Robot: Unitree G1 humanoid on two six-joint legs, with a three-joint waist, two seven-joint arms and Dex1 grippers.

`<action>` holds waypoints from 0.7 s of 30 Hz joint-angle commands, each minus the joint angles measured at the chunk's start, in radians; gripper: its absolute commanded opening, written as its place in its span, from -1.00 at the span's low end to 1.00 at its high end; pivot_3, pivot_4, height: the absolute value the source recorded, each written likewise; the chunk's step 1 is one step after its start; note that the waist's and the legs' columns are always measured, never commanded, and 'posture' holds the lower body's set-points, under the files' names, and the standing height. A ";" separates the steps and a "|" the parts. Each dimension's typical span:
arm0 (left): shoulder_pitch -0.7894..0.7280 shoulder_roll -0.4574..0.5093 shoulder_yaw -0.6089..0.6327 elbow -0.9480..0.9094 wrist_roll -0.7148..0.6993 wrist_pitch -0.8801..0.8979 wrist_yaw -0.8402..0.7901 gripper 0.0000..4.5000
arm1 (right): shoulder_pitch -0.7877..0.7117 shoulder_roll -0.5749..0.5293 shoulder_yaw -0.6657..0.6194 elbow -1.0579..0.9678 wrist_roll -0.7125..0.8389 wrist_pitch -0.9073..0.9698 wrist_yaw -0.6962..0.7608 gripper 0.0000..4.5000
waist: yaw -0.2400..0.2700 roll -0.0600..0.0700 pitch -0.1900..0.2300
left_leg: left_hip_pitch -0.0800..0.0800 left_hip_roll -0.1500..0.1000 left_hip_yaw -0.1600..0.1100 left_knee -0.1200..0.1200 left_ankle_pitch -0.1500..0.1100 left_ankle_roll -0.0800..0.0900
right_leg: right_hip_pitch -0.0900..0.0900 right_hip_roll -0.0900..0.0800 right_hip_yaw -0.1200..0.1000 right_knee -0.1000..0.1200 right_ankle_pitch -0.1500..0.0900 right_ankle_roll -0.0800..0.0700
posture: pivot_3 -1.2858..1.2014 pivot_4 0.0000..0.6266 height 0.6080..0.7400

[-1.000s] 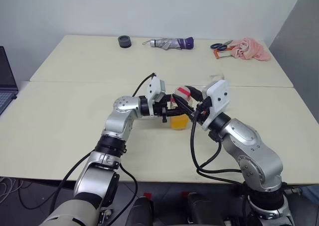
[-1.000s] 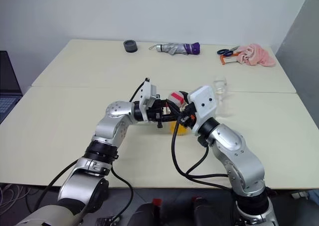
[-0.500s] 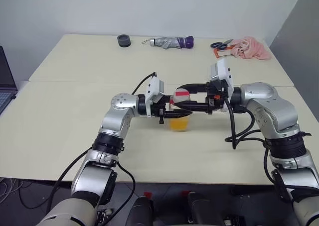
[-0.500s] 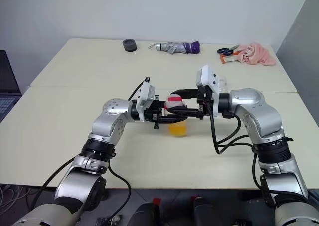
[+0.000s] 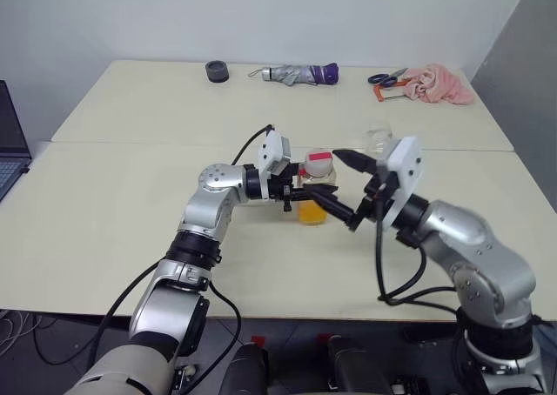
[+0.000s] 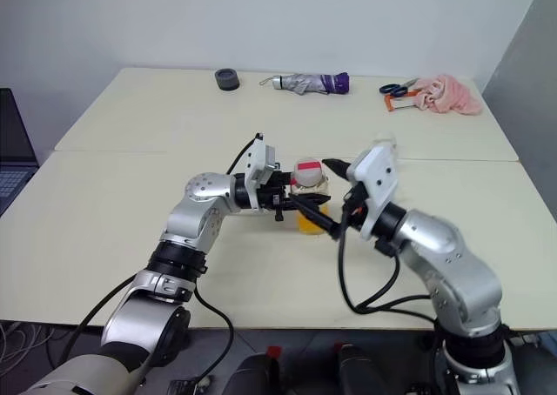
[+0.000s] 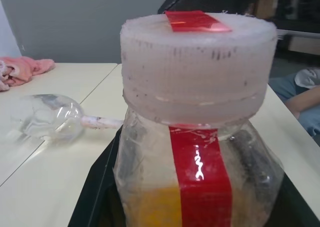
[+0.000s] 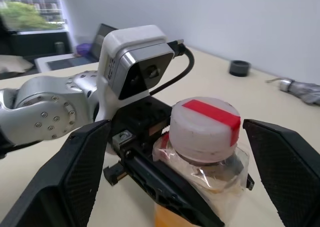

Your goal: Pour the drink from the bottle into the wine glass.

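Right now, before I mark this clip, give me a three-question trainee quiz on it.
1. True or false: the cap is off the bottle.
2. Which gripper grips the bottle? A left gripper B right gripper C neither
3. Fill in: the wine glass stands ___ of liquid.

Key: 1 false, the cap is on. 2 A; the right gripper's fingers stand open either side of the cap. 3 empty.

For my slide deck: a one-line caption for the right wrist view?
Open right tool faces the capped bottle clamped by the left tool.
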 commanded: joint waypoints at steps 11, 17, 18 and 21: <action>-0.071 -0.032 0.008 0.055 0.023 -0.077 -0.006 -0.20 | -0.040 0.154 0.116 0.018 -0.219 -0.002 -0.277 1.00 | 0.002 0.000 0.000 | 0.000 0.000 0.000 0.000 0.000 0.000 | 0.000 0.000 0.000 -0.001 0.000 0.000 | 0.03 -0.52 1.00; -0.067 -0.027 0.015 0.058 0.029 -0.082 0.000 -0.20 | -0.031 0.181 0.108 0.025 -0.212 -0.009 -0.266 1.00 | 0.002 0.000 0.000 | -0.001 0.000 0.000 0.000 0.000 0.000 | 0.000 0.000 0.000 -0.001 0.000 0.000 | 0.03 -0.52 1.00; -0.066 -0.027 0.014 0.057 0.029 -0.082 0.001 -0.20 | -0.028 0.181 0.108 0.029 -0.212 -0.010 -0.263 1.00 | 0.002 0.000 0.000 | -0.001 0.000 0.000 0.000 0.000 0.000 | 0.000 0.000 0.000 -0.001 0.000 0.000 | 0.03 -0.52 1.00; -0.063 -0.026 0.014 0.055 0.028 -0.082 0.001 -0.20 | -0.022 0.181 0.105 0.039 -0.212 -0.016 -0.256 0.84 | 0.002 0.000 0.000 | -0.001 0.000 0.000 0.000 0.000 0.000 | 0.000 0.000 0.000 -0.001 0.000 0.000 | 0.03 -0.52 1.00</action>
